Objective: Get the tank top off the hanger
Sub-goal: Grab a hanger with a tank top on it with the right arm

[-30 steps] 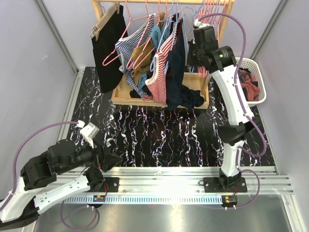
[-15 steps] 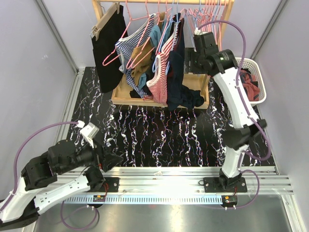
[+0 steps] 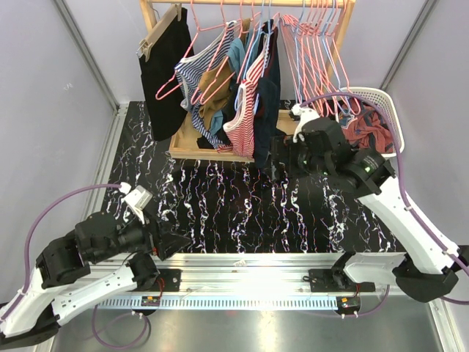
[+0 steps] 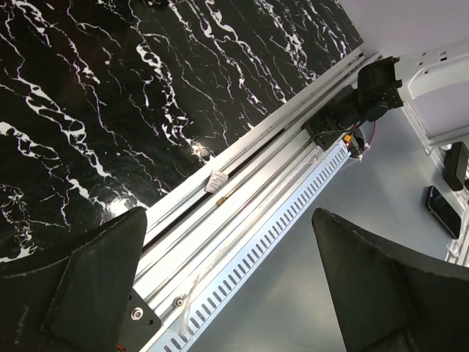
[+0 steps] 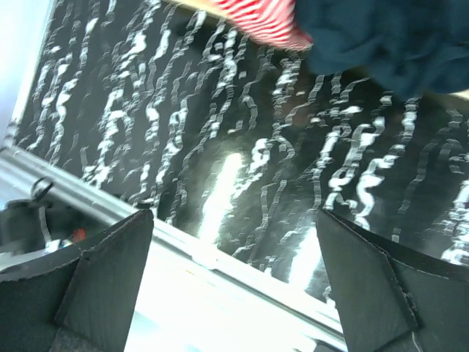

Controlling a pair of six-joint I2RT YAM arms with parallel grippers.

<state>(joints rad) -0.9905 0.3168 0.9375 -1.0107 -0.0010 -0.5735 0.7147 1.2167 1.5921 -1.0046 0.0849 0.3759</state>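
On your far left a pale grey wall (image 3: 51, 110) closes the cell, and the table (image 3: 220, 205) in front of it is black with white marble-like veins. Your left gripper (image 4: 229, 211) hovers well above the table's near left edge, above the silver mounting rail (image 3: 249, 265), with its fingers spread wide and nothing between them.

At the back of the table stands a wooden rack (image 3: 150, 15). From its left end hang a black garment (image 3: 163, 70), then a blue-and-white striped top (image 3: 192, 73) and a brown piece (image 3: 215, 92). The red-and-white striped tank top (image 3: 242, 121) comes next. It is on its blue hanger (image 3: 253, 40) near the middle of the rack, its hem reaching down to the wooden tray (image 3: 183, 143) below. A navy garment (image 3: 266, 110) hangs just beside it, then a row of bare pink and blue hangers (image 3: 315, 51).

Your right gripper (image 5: 236, 213) sits below those, near the navy cloth, fingers apart and holding nothing. A white basket (image 3: 392, 121) of clothes stands by the right wall (image 3: 440, 88).
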